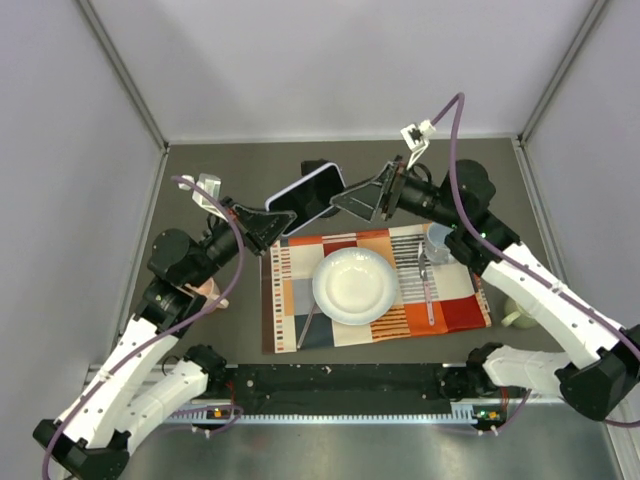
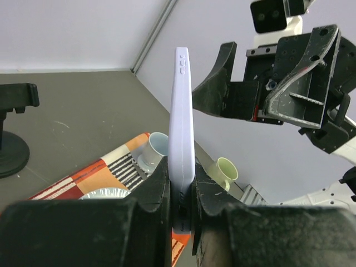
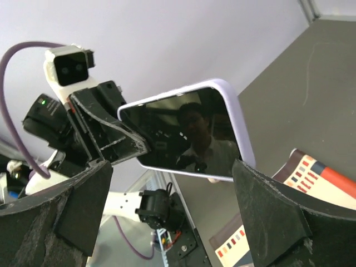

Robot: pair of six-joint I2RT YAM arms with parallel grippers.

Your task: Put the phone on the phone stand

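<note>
The phone [image 1: 312,194] hangs in the air over the back of the table, black screen up with a lavender rim. My left gripper [image 1: 277,222] is shut on its left end; in the left wrist view the phone [image 2: 182,105] stands edge-on, clamped between my left gripper's [image 2: 182,181] pads. My right gripper [image 1: 347,202] is open just right of the phone's other end. In the right wrist view the phone [image 3: 189,130] floats ahead of my right gripper [image 3: 172,200], apart from both fingers. The black phone stand [image 1: 315,168] stands behind the phone, mostly hidden, and the phone stand [image 2: 11,144] shows at far left in the left wrist view.
A patterned placemat [image 1: 290,310] carries a white plate [image 1: 354,285], a fork [image 1: 428,285] and a pale blue cup [image 1: 440,240]. A pale green cup [image 1: 516,308] sits at the right and a pinkish cup [image 1: 207,290] at the left. Grey walls close in the table.
</note>
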